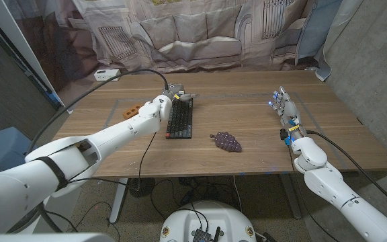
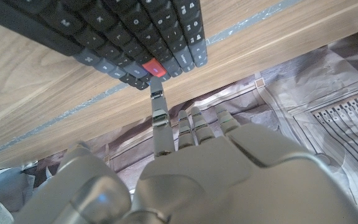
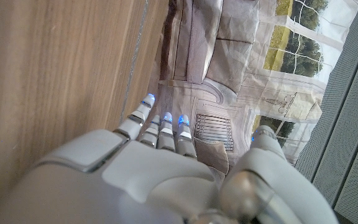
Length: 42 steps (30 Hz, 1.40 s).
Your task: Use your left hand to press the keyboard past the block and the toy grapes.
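The black keyboard (image 1: 179, 119) lies lengthwise across the middle of the wooden table (image 1: 247, 111), its far end close to the taped line near the table's back edge, with open wood on both long sides. The toy grapes (image 1: 226, 142) sit just beside its near right corner, apart from it, and the orange block (image 1: 131, 109) rests to the left of it, by the robot's left forearm. The left hand (image 1: 167, 99) reaches over the keyboard's far end; in the left wrist view one finger (image 2: 158, 106) stretches out with its tip held above the keyboard near a red key (image 2: 155, 67) at the corner, the others curled back, holding nothing. The right hand (image 1: 286, 107) is held on edge in the air well off to the right, fingers apart and straight, empty, with bare table beneath it
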Tool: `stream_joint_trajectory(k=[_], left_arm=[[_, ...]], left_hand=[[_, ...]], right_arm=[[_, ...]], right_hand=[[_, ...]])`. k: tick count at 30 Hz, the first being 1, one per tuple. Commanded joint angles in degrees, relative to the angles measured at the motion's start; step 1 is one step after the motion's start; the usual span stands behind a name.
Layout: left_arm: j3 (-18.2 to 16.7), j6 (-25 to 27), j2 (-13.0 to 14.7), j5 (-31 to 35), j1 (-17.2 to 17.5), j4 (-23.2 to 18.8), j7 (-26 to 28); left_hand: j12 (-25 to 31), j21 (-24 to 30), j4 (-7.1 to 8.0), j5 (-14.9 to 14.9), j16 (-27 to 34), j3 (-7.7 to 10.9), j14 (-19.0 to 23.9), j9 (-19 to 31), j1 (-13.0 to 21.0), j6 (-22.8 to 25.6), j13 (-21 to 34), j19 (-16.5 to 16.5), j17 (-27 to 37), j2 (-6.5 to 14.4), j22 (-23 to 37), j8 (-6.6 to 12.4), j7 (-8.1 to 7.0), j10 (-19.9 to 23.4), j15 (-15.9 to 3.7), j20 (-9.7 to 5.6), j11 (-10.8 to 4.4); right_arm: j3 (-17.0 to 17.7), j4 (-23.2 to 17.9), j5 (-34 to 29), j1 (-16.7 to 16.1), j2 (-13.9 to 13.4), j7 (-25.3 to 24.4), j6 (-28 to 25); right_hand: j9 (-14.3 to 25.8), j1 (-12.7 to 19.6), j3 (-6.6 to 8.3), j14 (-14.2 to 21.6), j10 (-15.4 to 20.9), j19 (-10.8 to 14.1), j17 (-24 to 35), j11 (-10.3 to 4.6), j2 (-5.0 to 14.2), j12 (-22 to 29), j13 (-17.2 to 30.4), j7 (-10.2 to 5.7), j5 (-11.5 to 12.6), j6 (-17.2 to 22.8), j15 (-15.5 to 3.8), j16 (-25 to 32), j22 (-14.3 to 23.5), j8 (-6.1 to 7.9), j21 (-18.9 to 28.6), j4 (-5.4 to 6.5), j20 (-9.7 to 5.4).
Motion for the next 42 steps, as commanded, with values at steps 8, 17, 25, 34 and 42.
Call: stream_joint_trajectory(k=[8, 17, 25, 34, 42], left_arm=[[-1.2, 1.5, 1.4, 0.8, 1.1, -3.6, -0.7], [-2.4, 1.2, 2.3, 0.6, 2.4, -5.1, 0.7], [-4.3, 1.6, 3.7, -0.3, 4.2, -8.5, 1.1], [-7.4, 0.6, 5.6, -2.5, 6.9, -12.5, 2.1], [-10.7, -0.5, 7.2, -6.2, 9.0, -15.6, 1.5]], left_hand=[[1.4, 0.0, -0.24, -0.2, 0.4, -0.05, 0.9, 0.1, 0.4, -4.5, 0.0, -0.1, 0.1, 0.9, 0.3, -1.77, -0.65, 3.4, 1.36, 0.24, 0.88], [1.1, 0.2, -0.78, -0.4, 0.4, -0.18, 1.6, 0.1, 1.3, -23.5, 0.3, 0.6, 0.2, 1.5, 0.3, -2.59, -6.43, 3.8, 1.81, 0.82, 0.88], [0.8, 0.4, -1.08, -0.5, 0.3, -0.25, 1.4, -0.1, 1.7, -30.5, 0.4, 1.7, 0.2, 1.7, 0.3, -2.39, -8.25, 3.3, 1.33, 0.93, 0.61], [0.7, 0.4, -1.15, -0.5, 0.2, -0.29, 1.3, -0.1, 1.7, -31.0, 0.4, 1.8, 0.2, 1.7, 0.3, -2.08, -7.67, 3.0, 1.07, 0.94, 0.44], [0.6, 0.4, -1.23, -0.6, 0.2, -0.38, 1.1, -0.1, 1.8, -30.5, 0.4, 1.9, 0.1, 1.6, 0.3, -1.54, -6.65, 2.9, 1.10, 0.93, 0.88]], right_arm=[[0.1, -0.8, -0.4, -0.6, 0.3, -0.7, 0.1], [0.0, -0.8, -0.6, -0.6, 0.4, -0.8, 0.2], [0.1, -0.8, -1.1, -0.6, 0.3, -0.6, 0.9], [0.2, -0.7, -1.0, -0.4, 0.3, -0.4, 1.0], [0.2, -0.3, -1.1, 0.0, 0.0, 0.4, 1.4]], right_hand=[[0.1, 0.0, -0.16, 0.4, 0.4, 0.8, 0.2, -0.05, 1.14, 0.1, 0.1, 0.03, 0.1, 0.6, 0.09, 0.2, 0.1, -0.03, -0.3, -0.03, 0.05], [0.1, 0.0, -0.24, 0.7, 0.5, 1.2, 0.1, -0.20, 1.13, 0.1, 0.1, -0.04, 0.0, 0.6, 0.29, 0.2, 0.1, -0.04, -0.4, -0.07, 0.20], [0.1, 0.0, -0.30, 0.8, 0.6, 1.3, 0.1, -0.15, 1.05, 0.2, 0.1, -0.03, 0.0, 0.7, 0.26, 0.2, 0.1, -0.02, -0.5, -0.15, 0.20], [0.1, 0.0, -0.37, 0.7, 0.7, 1.4, 0.0, -0.02, 1.01, 0.2, 0.1, 0.12, 0.0, 0.8, 0.29, 0.2, 0.1, -0.01, -0.7, -0.22, 0.22], [0.1, 0.0, -0.42, 0.8, 0.7, 1.4, 0.0, -0.13, 0.97, 0.2, 0.1, 0.13, 0.0, 0.8, 0.31, 0.2, 0.1, -0.02, -0.8, -0.29, 0.23]])
